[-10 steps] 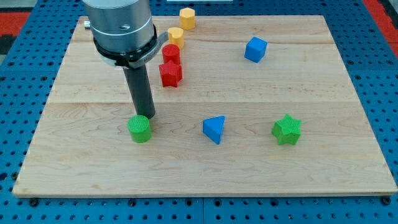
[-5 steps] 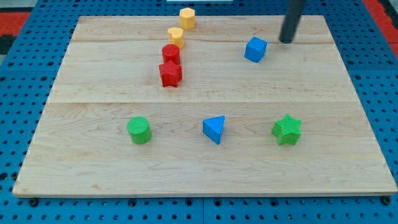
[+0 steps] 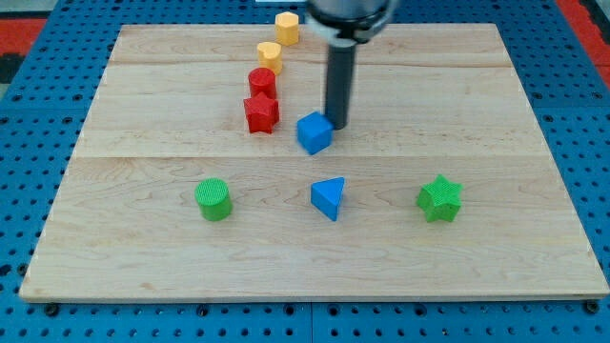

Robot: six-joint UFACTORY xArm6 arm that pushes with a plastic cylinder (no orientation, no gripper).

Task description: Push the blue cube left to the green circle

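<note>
1. Bright, even, diffuse light from above; colours saturated and clean.
2. Soft, short shadows only: a faint dark patch under the blue cube (image 3: 315,132), similar small ones beneath the green cylinder (image 3: 213,199) and the green star (image 3: 439,199).
3. Mild sheen across the pale wooden desk (image 3: 496,114), no harsh glare.
4. Sharp focus over the blocks; slight softness on the dark rod near my tip (image 3: 336,125).
5. No obvious distortion at the edges.
</note>
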